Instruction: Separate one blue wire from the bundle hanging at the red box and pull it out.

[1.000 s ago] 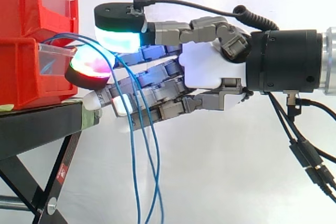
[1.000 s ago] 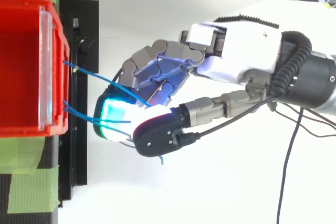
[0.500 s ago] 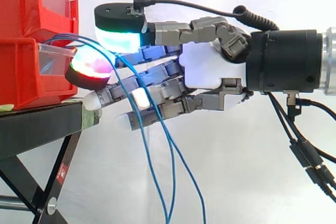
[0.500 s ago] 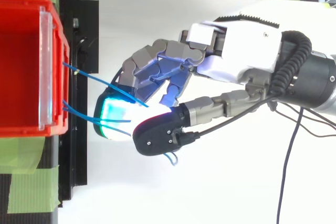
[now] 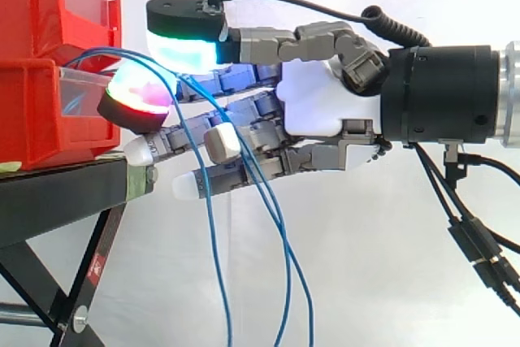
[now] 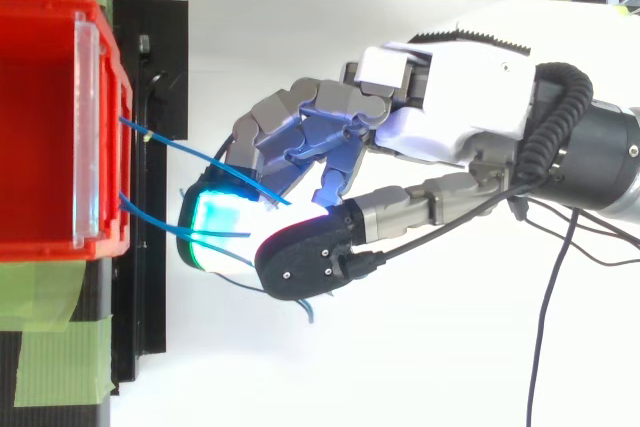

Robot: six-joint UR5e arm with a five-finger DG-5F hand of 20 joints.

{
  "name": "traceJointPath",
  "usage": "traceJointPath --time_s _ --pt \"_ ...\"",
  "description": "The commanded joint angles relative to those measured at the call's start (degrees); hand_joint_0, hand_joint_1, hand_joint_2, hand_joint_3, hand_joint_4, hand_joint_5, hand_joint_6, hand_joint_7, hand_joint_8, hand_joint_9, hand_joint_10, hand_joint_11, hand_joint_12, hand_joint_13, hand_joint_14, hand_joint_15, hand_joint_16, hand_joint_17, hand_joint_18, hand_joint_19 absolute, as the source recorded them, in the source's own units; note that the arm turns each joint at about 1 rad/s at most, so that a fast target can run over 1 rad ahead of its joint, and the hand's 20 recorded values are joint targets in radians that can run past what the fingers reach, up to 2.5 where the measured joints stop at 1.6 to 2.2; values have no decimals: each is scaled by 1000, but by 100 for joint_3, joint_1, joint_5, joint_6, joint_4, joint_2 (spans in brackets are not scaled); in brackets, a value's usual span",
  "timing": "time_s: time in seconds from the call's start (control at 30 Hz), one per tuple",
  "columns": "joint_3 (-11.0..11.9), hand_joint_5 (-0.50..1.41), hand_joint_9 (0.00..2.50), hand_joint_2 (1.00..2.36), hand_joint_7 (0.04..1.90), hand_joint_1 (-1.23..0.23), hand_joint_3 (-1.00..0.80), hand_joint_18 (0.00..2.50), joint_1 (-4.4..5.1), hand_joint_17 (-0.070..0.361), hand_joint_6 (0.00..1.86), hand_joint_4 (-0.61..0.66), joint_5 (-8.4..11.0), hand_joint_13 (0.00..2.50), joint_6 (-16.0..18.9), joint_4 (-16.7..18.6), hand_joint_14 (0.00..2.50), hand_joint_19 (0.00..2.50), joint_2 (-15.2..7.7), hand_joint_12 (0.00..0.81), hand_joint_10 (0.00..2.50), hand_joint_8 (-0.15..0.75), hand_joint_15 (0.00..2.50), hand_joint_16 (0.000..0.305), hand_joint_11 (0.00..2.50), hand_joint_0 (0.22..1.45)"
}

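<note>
Side view: the robot hand (image 5: 317,107), fingers mostly straight, had one finger hooked round the thin blue wires (image 5: 211,241) hanging from the red plastic box (image 5: 41,111)

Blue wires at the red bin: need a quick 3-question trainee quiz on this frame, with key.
1. True or false: the blue wires lie coiled on the black stand.
2. The hand meets the red bin from: A above, B level from the side, C below.
3. Fill in: the tape by the stand is ____.
Key: 1 false, they hang from the bin past the hand; 2 B; 3 green.
</note>
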Motion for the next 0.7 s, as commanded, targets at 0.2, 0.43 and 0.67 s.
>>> traceJointPath --time_s 0.2,0.43,0.67 --pt "1 -215 541 1016 757 -664 -166 711 2 122 877 242 -4 989 296 0 7 301 -7 525 8 362 191 54 362 642" --pt "1 -217 525 1016 762 -656 -169 698 10 118 878 245 4 1193 683 -9 10 278 1 488 8 363 262 52 337 643" --pt "1 -218 525 1017 768 -648 -168 700 10 119 877 240 4 1459 815 -114 22 310 1 478 8 363 593 53 341 644"
